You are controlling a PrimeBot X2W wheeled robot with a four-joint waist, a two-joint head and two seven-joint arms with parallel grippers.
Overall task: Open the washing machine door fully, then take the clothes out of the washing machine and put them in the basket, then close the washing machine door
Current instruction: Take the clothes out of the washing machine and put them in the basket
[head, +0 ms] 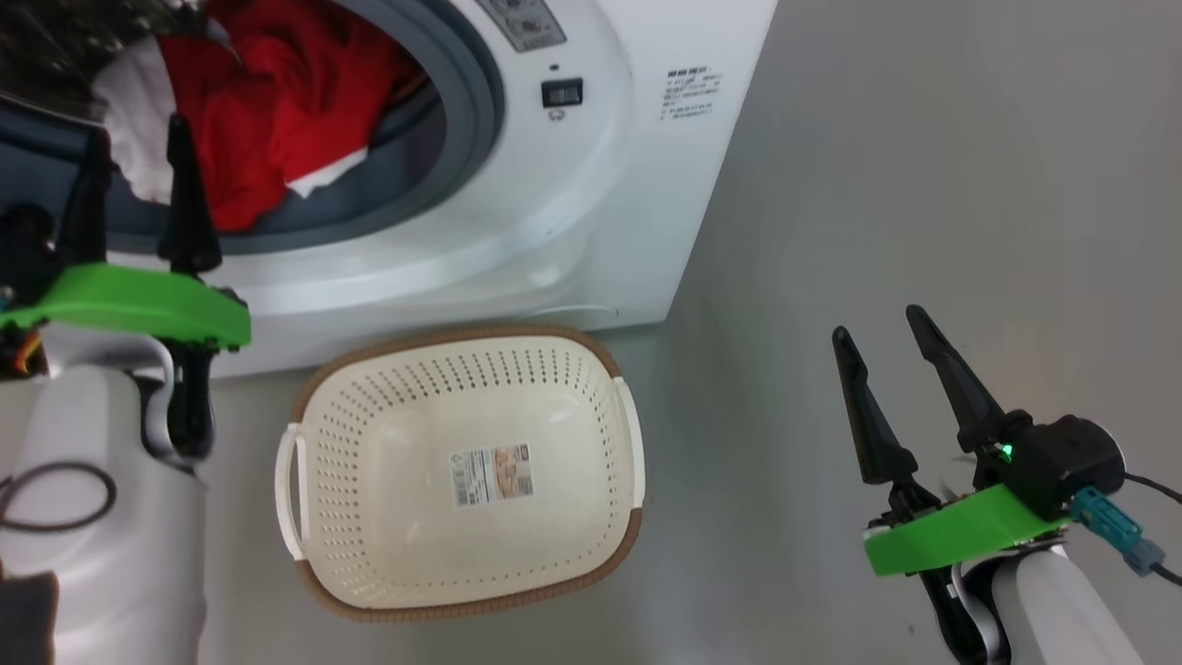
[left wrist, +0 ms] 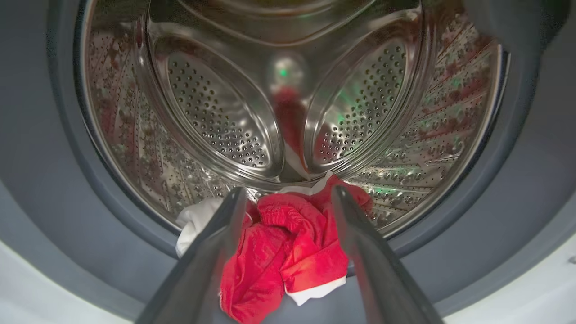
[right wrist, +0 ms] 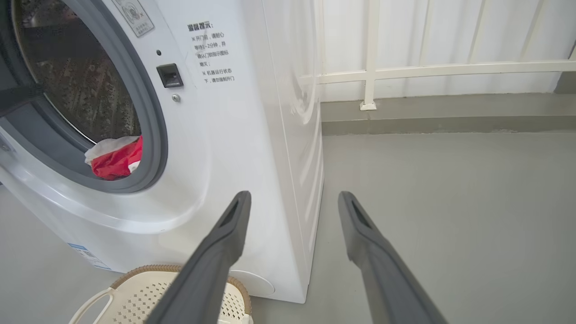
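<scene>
On a grey floor [head: 877,185], the clothes [left wrist: 288,252] lie at the drum's [left wrist: 216,117] near lip, and look soft, light and limp. The left gripper [left wrist: 288,192] is spread wide before them, and the right gripper [head: 877,325] is spread empty at the right. A bunched red fold looks best to pinch.

The washing machine [head: 591,185], a white boxy front-loader, stands on the grey floor with its round mouth uncovered, showing the grey rubber ring and the perforated steel drum. The clothes [head: 277,111], bright red fabric with white parts, lie crumpled at the drum's front edge, spilling over the bottom of the ring. The basket [head: 369,517], cream perforated plastic with a brown woven-look rim and white side handles, sits upright on the floor just before the machine's front lower edge, a paper label on its bottom.
</scene>
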